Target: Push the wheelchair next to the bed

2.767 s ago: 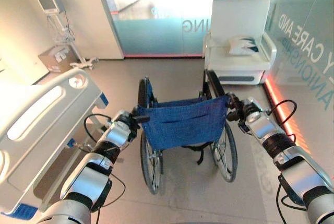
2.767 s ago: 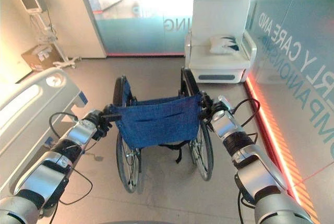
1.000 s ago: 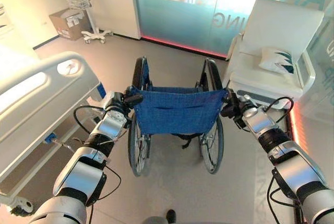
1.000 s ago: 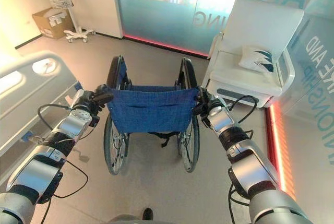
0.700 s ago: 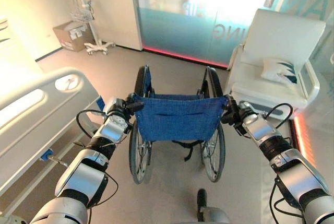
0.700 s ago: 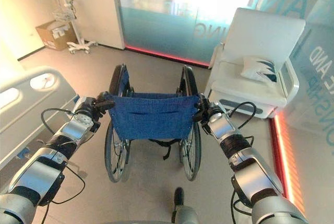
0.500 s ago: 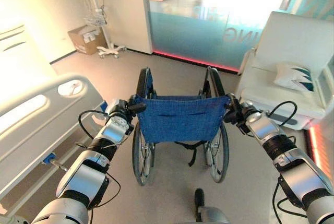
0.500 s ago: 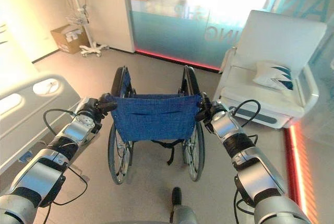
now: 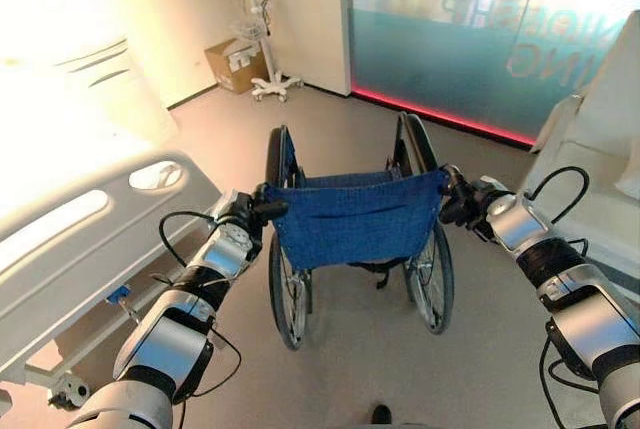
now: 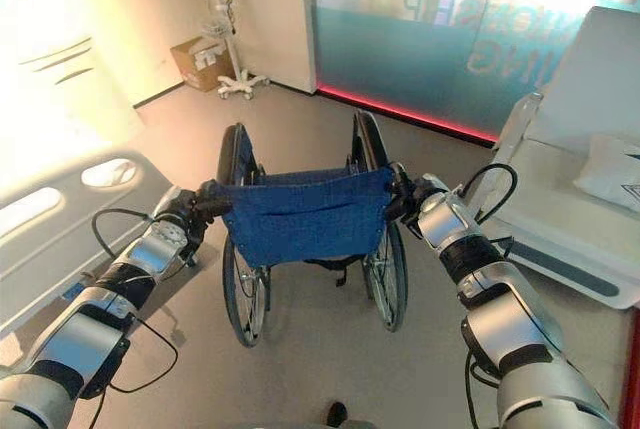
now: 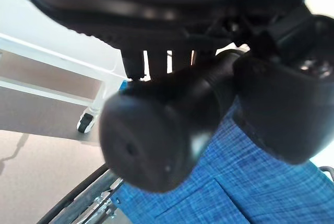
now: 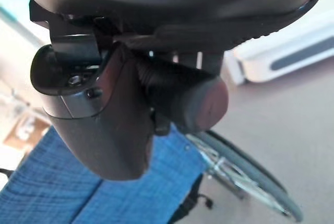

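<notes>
Wheelchair: folding wheelchair with a blue fabric backrest, black push handles and spoked wheels (image 9: 352,224) stands on the floor at the centre of the head views, backrest facing the robot, seat pointing toward 12 o'clock.
Left hand: dark left hand (image 9: 240,215) is clenched round the black rubber left push handle (image 11: 156,140); in its wrist view the thumb and fingers wrap the grip from both sides.
Right hand: dark right hand (image 9: 463,205) is likewise clenched round the black rubber right push handle (image 12: 180,96), thumb curled over it.
Why held so: a grip on both handles at once lets the robot drive the chair straight and steer it by pushing one side harder; this looks like the pushing step in progress.
Bed: white hospital bed with a moulded side rail (image 9: 95,239) lies at 9 to 10 o'clock of the wheelchair, near but apart, a strip of floor between rail and left wheel.
Progress: the chair is roughly level with the bed's end; judged from this, it likely needs to be brought closer alongside.
Risk: the left wheel could catch the bed frame if turned too sharply.
Surroundings: white armchair (image 10: 585,179) at 3 o'clock, cardboard box (image 9: 232,54) and wheeled monitor stand (image 9: 255,24) at 11 o'clock.
</notes>
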### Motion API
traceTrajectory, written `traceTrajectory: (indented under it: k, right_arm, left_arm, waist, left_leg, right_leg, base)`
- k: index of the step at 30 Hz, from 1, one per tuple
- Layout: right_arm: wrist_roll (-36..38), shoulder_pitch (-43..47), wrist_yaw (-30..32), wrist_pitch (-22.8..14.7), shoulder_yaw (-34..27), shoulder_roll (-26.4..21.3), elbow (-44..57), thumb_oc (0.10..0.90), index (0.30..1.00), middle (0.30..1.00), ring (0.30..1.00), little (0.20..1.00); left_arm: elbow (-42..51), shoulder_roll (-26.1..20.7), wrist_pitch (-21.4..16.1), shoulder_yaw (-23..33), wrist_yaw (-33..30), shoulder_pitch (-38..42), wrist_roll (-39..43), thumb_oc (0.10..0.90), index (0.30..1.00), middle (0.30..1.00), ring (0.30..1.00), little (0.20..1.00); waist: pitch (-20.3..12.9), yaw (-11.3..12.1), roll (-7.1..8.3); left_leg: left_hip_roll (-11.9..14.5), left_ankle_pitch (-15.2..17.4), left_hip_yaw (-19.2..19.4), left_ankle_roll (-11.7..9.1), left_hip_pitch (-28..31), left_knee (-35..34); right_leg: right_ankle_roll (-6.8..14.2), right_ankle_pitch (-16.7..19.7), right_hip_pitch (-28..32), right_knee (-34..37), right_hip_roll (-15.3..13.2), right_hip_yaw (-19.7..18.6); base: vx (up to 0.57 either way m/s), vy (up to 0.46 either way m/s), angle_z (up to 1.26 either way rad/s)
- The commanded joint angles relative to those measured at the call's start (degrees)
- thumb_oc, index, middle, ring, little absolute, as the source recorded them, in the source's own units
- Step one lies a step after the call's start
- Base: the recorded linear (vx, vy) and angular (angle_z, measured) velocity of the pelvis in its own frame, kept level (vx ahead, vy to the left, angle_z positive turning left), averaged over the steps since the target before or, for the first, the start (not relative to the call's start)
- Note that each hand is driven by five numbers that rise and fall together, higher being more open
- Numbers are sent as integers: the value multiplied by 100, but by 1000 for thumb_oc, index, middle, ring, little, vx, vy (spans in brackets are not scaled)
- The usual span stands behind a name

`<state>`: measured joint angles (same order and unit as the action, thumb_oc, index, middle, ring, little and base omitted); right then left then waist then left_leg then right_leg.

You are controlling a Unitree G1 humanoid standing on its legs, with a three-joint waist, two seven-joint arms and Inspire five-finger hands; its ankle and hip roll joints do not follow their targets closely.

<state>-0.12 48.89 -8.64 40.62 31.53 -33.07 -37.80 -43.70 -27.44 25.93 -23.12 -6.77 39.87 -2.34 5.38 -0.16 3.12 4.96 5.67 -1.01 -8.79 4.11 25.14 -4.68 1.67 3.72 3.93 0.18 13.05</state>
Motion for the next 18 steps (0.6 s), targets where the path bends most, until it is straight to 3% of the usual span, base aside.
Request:
traceTrajectory:
  k: [1, 2, 3, 5, 8, 10, 11, 13, 14, 18]
  right_arm:
    - [-722, 485, -717, -956, 647, -364, 493, 400, 300, 300, 300, 300]
    - [-851, 580, -836, -925, 695, -382, 492, 400, 300, 300, 300, 300]
    - [-870, 596, -854, -917, 706, -385, 492, 400, 300, 300, 300, 300]
    - [-967, 718, -937, -946, 832, -439, 465, 400, 300, 300, 300, 300]
    - [-985, 910, -1123, -1379, 892, -687, 198, 400, 300, 300, 300, 300]
    - [-964, 1049, -1098, -1612, 968, -682, -55, 400, 300, 300, 300, 300]
    - [-878, 1032, -1021, -1709, 948, -556, -213, 400, 300, 300, 300, 300]
    - [-851, 972, -977, -1767, 927, -441, -302, 400, 300, 300, 300, 300]
    - [-851, 929, -942, -1846, 941, -386, -387, 400, 300, 300, 300, 300]
    - [-1014, 896, -1013, -2091, 884, -485, -382, 400, 300, 300, 300, 300]
  left_arm:
    - [171, -280, -575, -295, 860, -559, -125, 400, 300, 300, 300, 300]
    - [265, -352, -520, -303, 963, -581, -104, 400, 300, 300, 300, 300]
    - [279, -364, -511, -311, 977, -591, -93, 400, 300, 300, 300, 300]
    - [515, -492, -418, -390, 1144, -712, -44, 400, 300, 300, 300, 300]
    - [1035, -806, -339, -420, 1488, -891, -34, 400, 300, 300, 300, 300]
    - [1234, -925, -272, -406, 1656, -864, -6, 400, 300, 300, 300, 300]
    - [1349, -932, -156, -420, 1680, -884, -2, 400, 300, 300, 300, 300]
    - [1456, -964, -66, -448, 1762, -931, 26, 400, 300, 300, 300, 300]
    - [1520, -919, 35, -463, 1918, -983, -135, 400, 300, 300, 300, 300]
    - [1682, -982, 104, -681, 2096, -1072, -371, 400, 300, 300, 300, 300]
  waist:
    - [66, 256, 127]
    - [194, 422, 94]
    - [224, 461, 88]
    - [346, 738, -30]
    - [371, 993, -111]
    - [302, 1072, -108]
    - [231, 1142, -82]
    - [137, 1212, 19]
    - [57, 1240, 89]
    - [-91, 1226, 189]
  left_leg:
    - [-276, -1635, 319, 331, -451, -1122]
    - [-439, -1712, 534, 292, -979, -1306]
    - [-468, -1715, 574, 285, -1057, -1341]
    - [-579, -2028, 792, 244, -1667, -1904]
    - [-605, -2263, 1068, 242, -1914, -2285]
    - [-769, -1882, 1148, 443, -1733, -2256]
    - [-871, -1645, 990, 583, -1627, -2187]
    - [-1006, -1454, 809, 827, -1442, -2225]
    - [-1089, -1430, 637, 976, -1150, -2434]
    - [-1230, -1362, 253, 1082, -827, -2554]
  right_leg:
    - [622, 245, 196, -249, -314, -195]
    - [638, 149, 447, -163, -259, -233]
    - [641, 120, 503, -148, -249, -243]
    - [636, -34, 840, -105, -119, -313]
    - [650, -260, 1073, -211, -60, -282]
    - [676, -372, 1057, -339, -74, -209]
    - [746, -436, 1065, -504, -111, -194]
    - [892, -323, 1039, -797, -217, -213]
    - [1137, 89, 904, -1384, -304, -241]
    - [1379, 658, 695, -1915, -391, -480]
  base:
    - [449, -90, -12]
    - [291, -35, -28]
    - [488, -31, -35]
    - [475, 7, -34]
    - [350, 42, -51]
    - [339, 82, -72]
    - [317, 61, -70]
    - [400, 70, -62]
    - [444, 73, -28]
    - [416, -7, 53]
